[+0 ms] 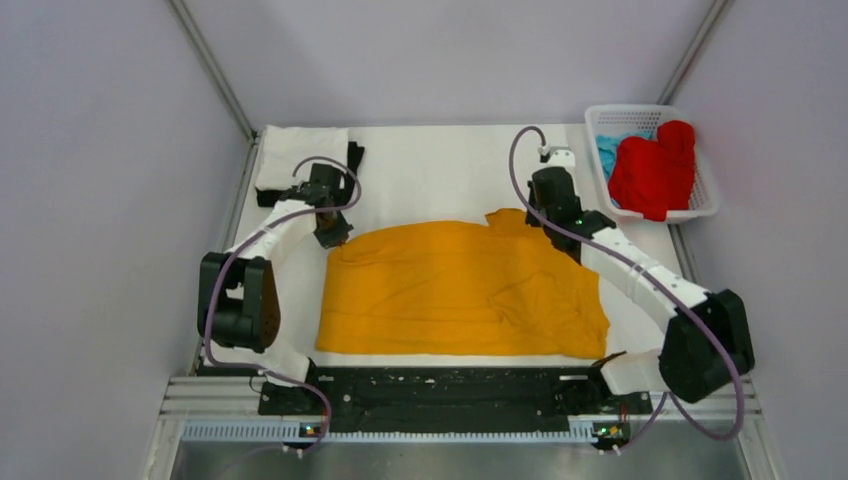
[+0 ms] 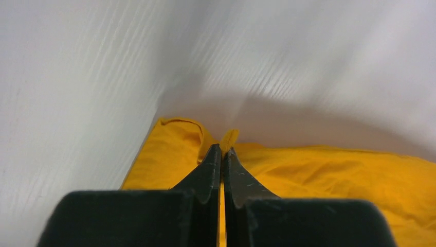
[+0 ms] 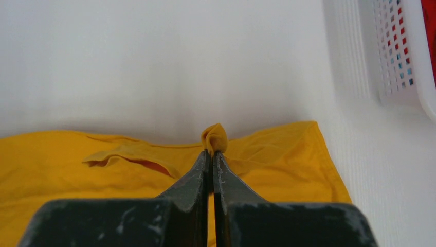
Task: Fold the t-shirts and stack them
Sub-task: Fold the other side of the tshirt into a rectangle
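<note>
On the white table (image 1: 430,170), the mustard shirt (image 1: 450,290) lies spread across the middle. It is wider side to side than front to back. Its left half is fairly flat and its right half is rumpled into folds, and its near edge runs just ahead of the arms' bases.

At the table's far right corner stands the basket (image 1: 712,196), well apart from the mustard shirt. In it sits the red shirt (image 1: 655,170), bunched and heaped above the rim. The blue shirt (image 1: 607,150) is tucked beside it on the left, mostly covered.

At the far left corner the white shirt (image 1: 300,150) lies folded. The black shirt (image 1: 355,157) shows at its right and near edges, seemingly underneath.

The left gripper (image 1: 335,232) is at the mustard shirt's far left corner. From the left wrist, the mustard shirt (image 2: 319,175) spreads below the left gripper (image 2: 222,150). Its jaws are pressed together, and a small tab of yellow cloth pokes out past the tips.

The right gripper (image 1: 537,215) is at the far edge toward the shirt's right side. From the right wrist, the right gripper (image 3: 212,153) is likewise clamped tight on the mustard shirt (image 3: 61,164). A little knot of cloth is pinched at its tips, and a hemmed opening lies just left of it. The basket (image 3: 401,51) is at the upper right, with a sliver of the red shirt (image 3: 430,31) inside.
</note>
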Controlling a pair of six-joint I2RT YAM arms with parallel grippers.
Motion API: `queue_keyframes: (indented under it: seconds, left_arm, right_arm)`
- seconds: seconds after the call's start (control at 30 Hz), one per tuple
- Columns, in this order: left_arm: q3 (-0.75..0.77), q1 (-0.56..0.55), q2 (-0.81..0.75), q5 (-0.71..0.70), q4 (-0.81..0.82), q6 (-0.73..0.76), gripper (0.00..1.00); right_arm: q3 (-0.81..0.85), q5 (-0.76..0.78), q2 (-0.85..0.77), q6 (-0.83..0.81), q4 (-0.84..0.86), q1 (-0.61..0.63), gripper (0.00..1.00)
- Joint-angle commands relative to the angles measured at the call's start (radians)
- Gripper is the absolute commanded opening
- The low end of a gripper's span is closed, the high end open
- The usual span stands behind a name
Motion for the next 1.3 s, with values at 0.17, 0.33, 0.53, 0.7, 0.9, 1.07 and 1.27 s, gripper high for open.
queue_keyframes:
  seconds: [0.17,0.33,0.53,0.7,0.9,1.07,1.27]
  left_arm:
    - [-0.171,-0.021,-0.213,-0.096,0.063,-0.013,0.0]
    - [-0.063,-0.021,-0.184,-0.17,0.053,0.02,0.0]
    - [-0.034,-0.021,-0.163,-0.176,0.021,0.014,0.0]
    - [-0.153,-0.022,-0.264,-0.162,0.083,0.001,0.0]
    - [-0.261,-0.033,-0.315,-0.151,0.141,-0.002,0.0]
    - [-0.332,-0.049,-0.322,-0.145,0.179,-0.015,0.0]
    - [-0.403,-0.08,-0.343,-0.163,0.205,-0.046,0.0]
  right_arm:
    - [-0.173,-0.043,-0.349,0.097,-0.171,0.085,0.0]
    - [-0.194,-0.027,-0.417,0.103,-0.211,0.087,0.0]
    - [-0.174,0.0,-0.429,0.11,-0.256,0.087,0.0]
    - [-0.201,-0.046,-0.503,0.123,-0.292,0.087,0.0]
    - [-0.305,-0.153,-0.563,0.17,-0.314,0.088,0.0]
    - [-0.363,-0.178,-0.58,0.188,-0.355,0.088,0.0]
    - [-0.419,-0.224,-0.569,0.262,-0.379,0.107,0.0]
